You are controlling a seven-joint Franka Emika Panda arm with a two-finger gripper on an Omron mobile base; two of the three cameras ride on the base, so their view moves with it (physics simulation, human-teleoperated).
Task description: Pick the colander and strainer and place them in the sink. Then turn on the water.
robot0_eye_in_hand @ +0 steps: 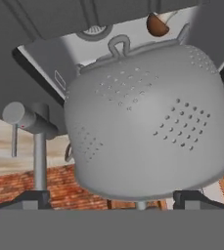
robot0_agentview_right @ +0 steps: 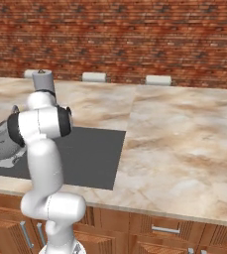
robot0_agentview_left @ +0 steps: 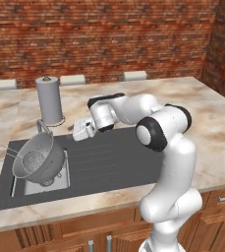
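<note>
Hand view, nearest first: the jaws stand spread wide with nothing between them, the two dark finger tips [robot0_eye_in_hand: 35, 197] rising on either side of the colander [robot0_eye_in_hand: 145, 122], which sits just ahead of them. Its perforated wall faces the camera and a rim handle shows at its far edge. Beside the colander stands the faucet [robot0_eye_in_hand: 30, 127], its spout turned sideways; no water is seen running.

Left base view: the gripper [robot0_agentview_left: 79, 130] hovers near the colander [robot0_agentview_left: 38, 160], apart from it, over the ribbed drainboard of the sink [robot0_agentview_left: 109, 157]. The colander lies tilted in the small steel basin, leaning against its edge. The strainer [robot0_agentview_left: 8, 150] rests inside the colander, its thin handle over the sink's outer rim; whether its mesh scoop lies fully in the basin cannot be told. Beyond the colander, on the surface [robot0_agentview_left: 202, 118], stands a paper towel holder [robot0_agentview_left: 49, 98].

Judgement: placement of the colander appears done, the strainer's probably so. Turning on the water remains.
</note>
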